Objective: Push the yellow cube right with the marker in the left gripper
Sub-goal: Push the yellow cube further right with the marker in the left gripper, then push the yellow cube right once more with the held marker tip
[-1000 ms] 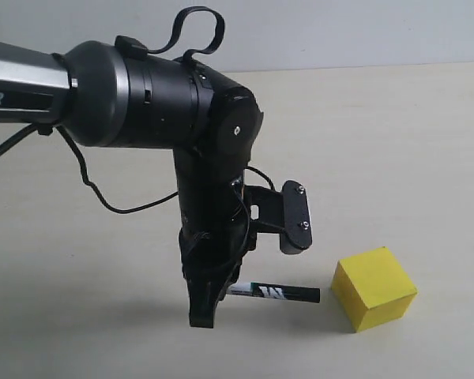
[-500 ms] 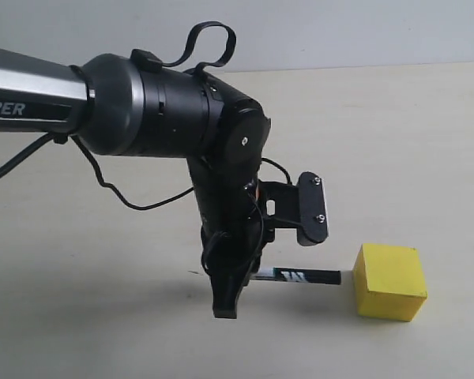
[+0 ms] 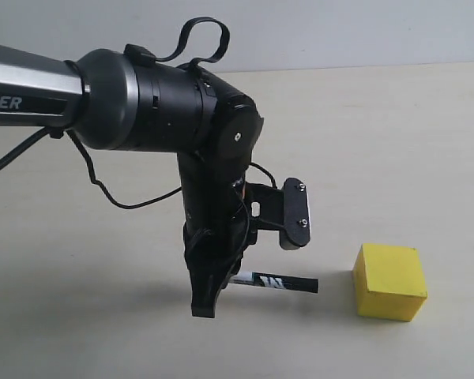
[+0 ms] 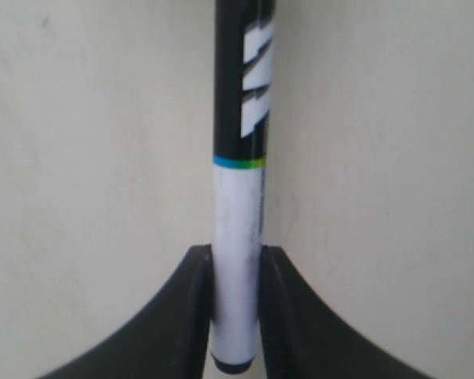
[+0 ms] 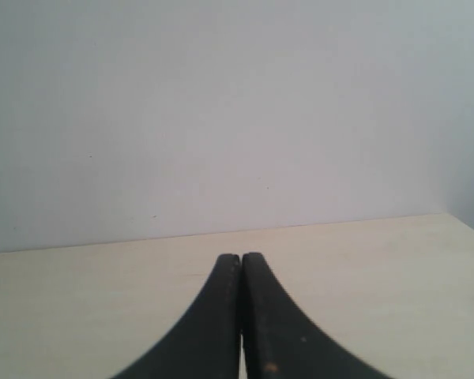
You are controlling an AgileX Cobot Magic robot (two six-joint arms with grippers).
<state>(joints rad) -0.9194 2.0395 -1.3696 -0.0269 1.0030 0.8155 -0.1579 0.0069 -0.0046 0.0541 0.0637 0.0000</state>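
Since half a second ago, my left arm (image 3: 213,213) has drawn back leftward: the marker (image 3: 272,283) tip, which then was just short of the yellow cube (image 3: 389,281), now stands farther from it, and the cube has not shifted. Left jaws pinch the marker by the white end of its barrel. It lies roughly level, low over the worktop (image 3: 395,142), black end aimed right. The cube rests on the worktop right of that tip, near but apart. Right jaws are pressed together, holding nothing. Hazards, as I judge them: the grip sits at one end of the marker, so push load may pivot it or slide it back through the jaws. Contact off the centre of the cube's face would likely turn the cube rather than carry it right. A drooping tip could scrape the worktop. Bare worktop lies right of the cube to the frame limit. The far edge at the wall is well apart, and the right edge is not visible.
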